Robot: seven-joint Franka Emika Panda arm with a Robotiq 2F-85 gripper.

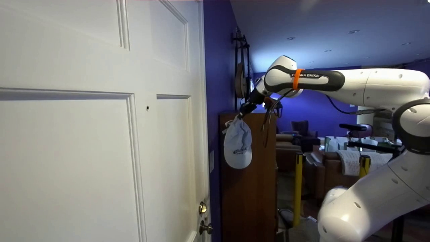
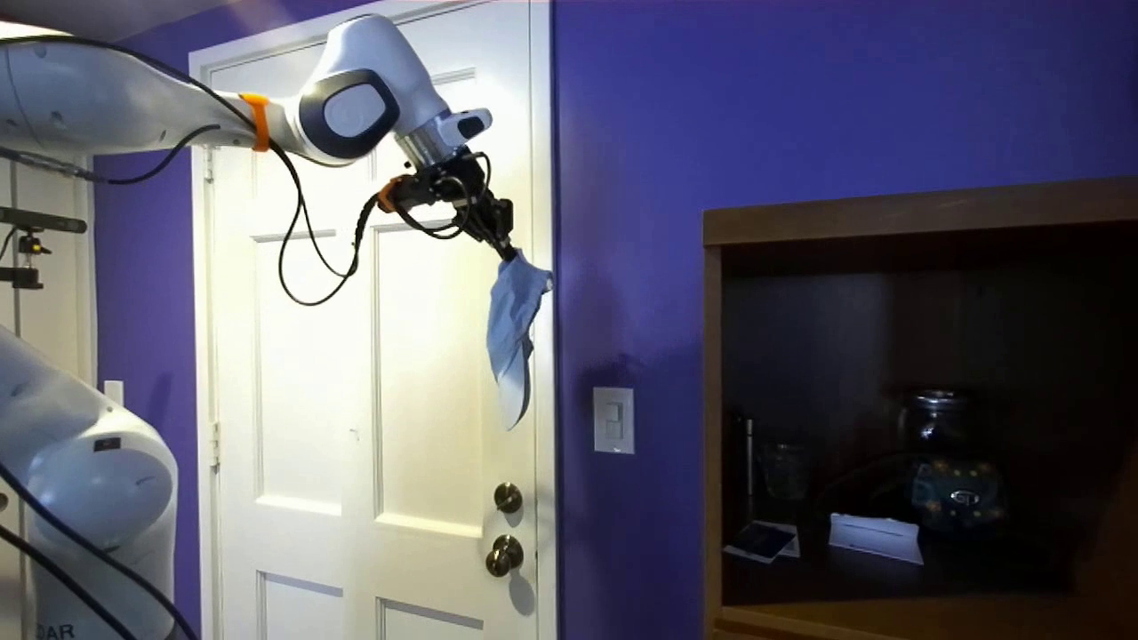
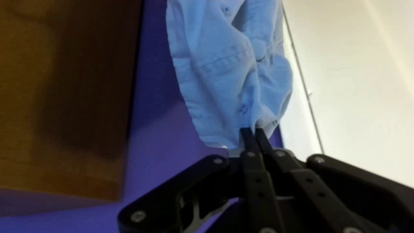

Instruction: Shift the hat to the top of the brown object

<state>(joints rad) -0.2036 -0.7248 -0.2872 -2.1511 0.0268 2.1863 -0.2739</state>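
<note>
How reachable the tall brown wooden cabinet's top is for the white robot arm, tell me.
Likely yes, if the arm lifts first: its jaws hold the pale blue cloth hat, seemingly below the cabinet's top edge; nothing visible blocks the way.

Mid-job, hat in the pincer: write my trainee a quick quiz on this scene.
1. Fill in: the hat, gripped by the pincer, hangs with its ____ lowest.
2. Multiple choice: in an exterior view, given the white door and the brown cabinet, the wall switch is (a) on the door, (b) between them, (c) inside the cabinet.
3. True or false: the hat rests on the cabinet's top.

Key: 1 brim; 2 b; 3 false, it hangs in the air.
</note>
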